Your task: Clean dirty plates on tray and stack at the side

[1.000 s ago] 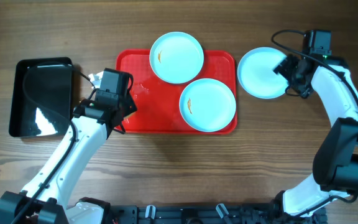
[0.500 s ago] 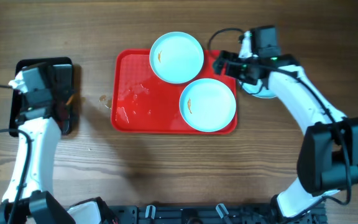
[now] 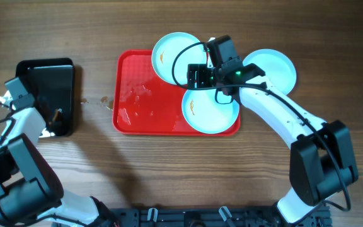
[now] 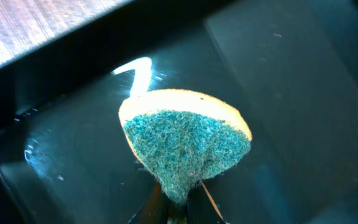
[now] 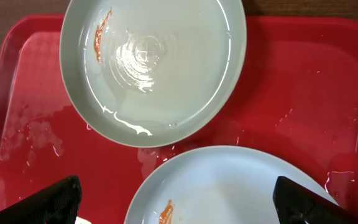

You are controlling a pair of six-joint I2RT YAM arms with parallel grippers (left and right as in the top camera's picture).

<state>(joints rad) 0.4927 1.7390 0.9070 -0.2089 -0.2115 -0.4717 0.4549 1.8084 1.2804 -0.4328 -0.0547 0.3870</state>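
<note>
The red tray (image 3: 144,107) holds two pale turquoise plates. The far plate (image 3: 169,53) and the near plate (image 3: 213,113) each bear an orange-brown smear. A third plate (image 3: 276,66) lies on the table to the right of the tray. My right gripper (image 3: 197,77) is open and empty above the gap between the two tray plates. In the right wrist view the gripper (image 5: 182,205) spans the near plate (image 5: 229,186), below the far plate (image 5: 154,68). My left gripper (image 4: 176,202) is shut on a green-and-yellow sponge (image 4: 185,146) over the black tray (image 4: 291,93).
The glossy black tray (image 3: 43,75) sits at the far left, with my left gripper (image 3: 54,120) over it. Small brown specks (image 3: 103,101) lie on the wood between the two trays. The red tray's left half looks wet.
My right arm swung left from the side plate to above the red tray. My left arm carried the sponge from the red tray to the black tray.
</note>
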